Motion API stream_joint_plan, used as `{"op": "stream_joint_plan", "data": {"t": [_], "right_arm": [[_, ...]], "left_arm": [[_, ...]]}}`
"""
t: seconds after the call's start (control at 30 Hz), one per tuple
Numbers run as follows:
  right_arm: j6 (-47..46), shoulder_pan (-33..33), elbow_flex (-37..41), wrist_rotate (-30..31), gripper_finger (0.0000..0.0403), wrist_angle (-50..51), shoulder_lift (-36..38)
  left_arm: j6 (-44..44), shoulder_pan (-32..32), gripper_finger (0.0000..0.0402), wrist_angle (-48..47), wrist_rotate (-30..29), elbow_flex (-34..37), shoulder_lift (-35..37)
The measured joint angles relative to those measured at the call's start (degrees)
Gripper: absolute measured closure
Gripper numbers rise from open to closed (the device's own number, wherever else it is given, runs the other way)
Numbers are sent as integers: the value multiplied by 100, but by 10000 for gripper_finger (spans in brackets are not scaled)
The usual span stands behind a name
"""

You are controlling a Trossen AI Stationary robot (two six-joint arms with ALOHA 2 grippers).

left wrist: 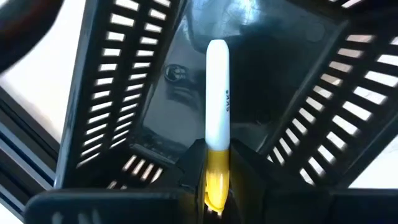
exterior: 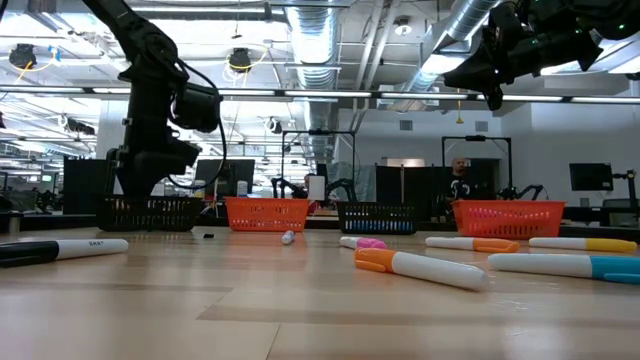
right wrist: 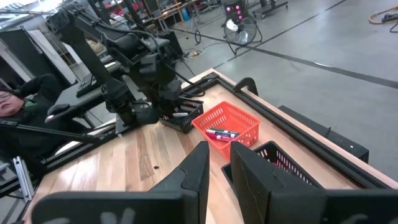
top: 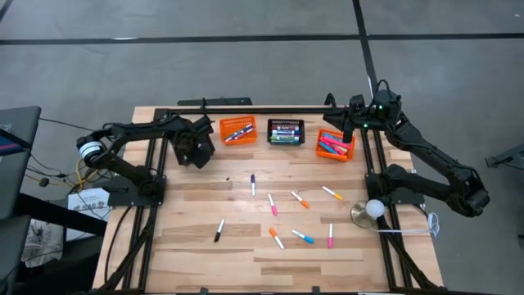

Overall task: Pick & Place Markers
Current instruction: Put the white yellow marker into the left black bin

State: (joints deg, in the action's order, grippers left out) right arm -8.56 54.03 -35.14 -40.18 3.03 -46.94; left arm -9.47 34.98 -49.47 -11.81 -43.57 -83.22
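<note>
My left gripper (top: 195,146) hangs at the far left of the table, over a black mesh basket (exterior: 150,212), and is shut on a marker (left wrist: 217,93) with a white barrel and a yellow end. The marker points down into the basket (left wrist: 124,93). Several more markers (top: 299,199) lie flat on the wooden table. My right gripper (right wrist: 217,168) is slightly open and empty and hovers high by the orange basket at the far right (top: 336,145). My left gripper pinches the marker's yellow end (left wrist: 216,174) between its two fingers. The fingers point steeply down from above, and the marker sticks out past them in line with them. Its white barrel reaches down inside the black basket; whether its tip touches the floor, I cannot tell.
Along the far edge stand an orange basket (top: 237,129), a black basket (top: 286,132) and the right orange basket, each with markers in it. A round lamp-like object (top: 370,211) sits by the right arm's base. People show in the room beyond.
</note>
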Motion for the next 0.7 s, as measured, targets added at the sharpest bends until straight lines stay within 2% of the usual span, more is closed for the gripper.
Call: {"op": "stream_joint_plan", "data": {"t": [0.2, 0.5, 0.7], "right_arm": [[0, -1, 0, -9, 346, 0, 0], [-2, 0, 0, -17, 346, 0, 1], [-2, 1, 0, -28, 346, 0, 1]], "left_arm": [[-42, 0, 337, 38, -3, 0, 0], [-151, 0, 259, 42, -24, 0, 2], [-213, -20, 236, 33, 227, -7, 252]]}}
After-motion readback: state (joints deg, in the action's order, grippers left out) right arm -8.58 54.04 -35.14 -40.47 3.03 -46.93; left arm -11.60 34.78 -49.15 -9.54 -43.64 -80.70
